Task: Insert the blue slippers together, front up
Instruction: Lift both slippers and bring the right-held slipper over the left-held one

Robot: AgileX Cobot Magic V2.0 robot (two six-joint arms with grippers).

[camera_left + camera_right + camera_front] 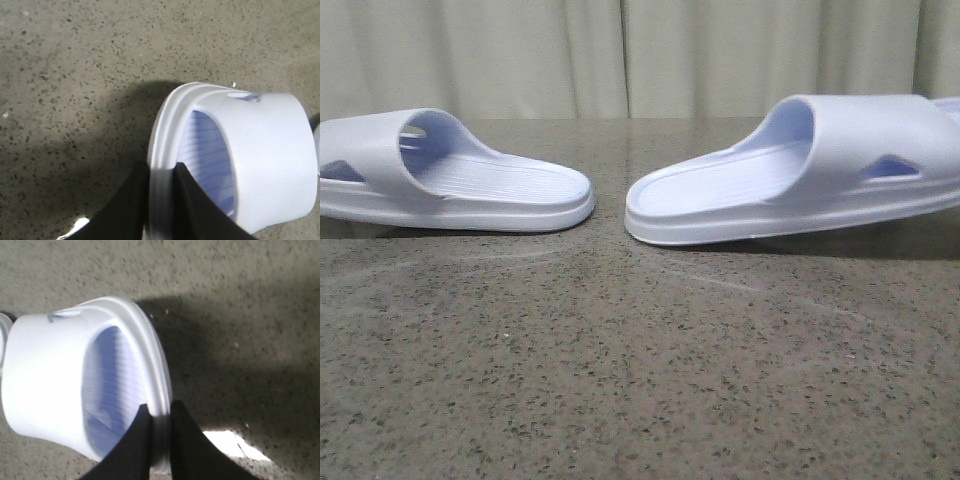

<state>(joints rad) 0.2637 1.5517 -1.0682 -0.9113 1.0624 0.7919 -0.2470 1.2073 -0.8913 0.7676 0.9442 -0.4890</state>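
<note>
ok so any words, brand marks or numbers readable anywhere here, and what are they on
None can be read in any view.
Left slipper: plain strap and ribbed footbed, no lettering.
Right slipper: also plain, no logo or size mark visible.
Table: speckled stone pattern only.
The soles' undersides are hidden, so any marking there cannot be seen.

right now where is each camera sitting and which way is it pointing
Front view: low over the table, facing forward at both slippers, left slipper and right slipper, heels nearly meeting; no robot parts show.
Left wrist view: on the left arm, looking down on the left slipper; left pincer clamps its sole edge.
Right wrist view: on the right arm, looking down on the right slipper; right pincer clamps its edge.
Each wrist view shares its slipper with the front view.
</note>
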